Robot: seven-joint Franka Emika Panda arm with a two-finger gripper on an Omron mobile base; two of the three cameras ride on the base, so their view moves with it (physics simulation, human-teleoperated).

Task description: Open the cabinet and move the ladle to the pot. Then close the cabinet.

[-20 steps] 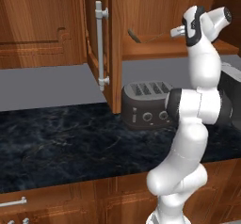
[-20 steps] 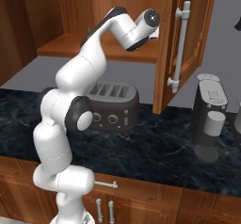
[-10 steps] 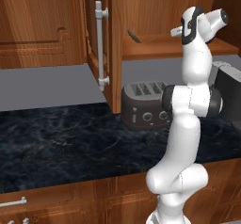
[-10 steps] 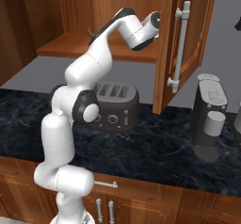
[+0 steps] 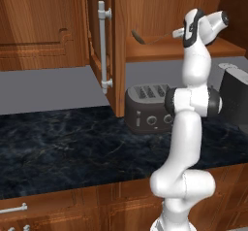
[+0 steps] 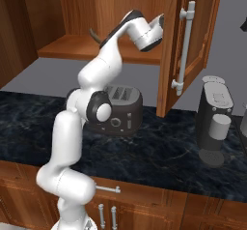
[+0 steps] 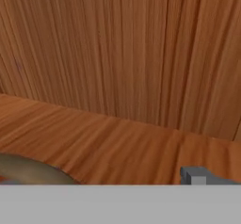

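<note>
1. Ladle lies on the shelf inside the cabinet, whose doors stand open; it is to the left of my claw and a little lower.
2. My claw is inside the cabinet opening, above the shelf, with its fingers wide apart and nothing between them.
3. In the hand view, a grey-brown curved piece at the lower left is probably the ladle, beside the claw and not between the fingers.
4. I judge the opening step is done and I am now reaching for the ladle.
5. Next I must bring the claw left and down over the thin handle, then close on it.
</note>
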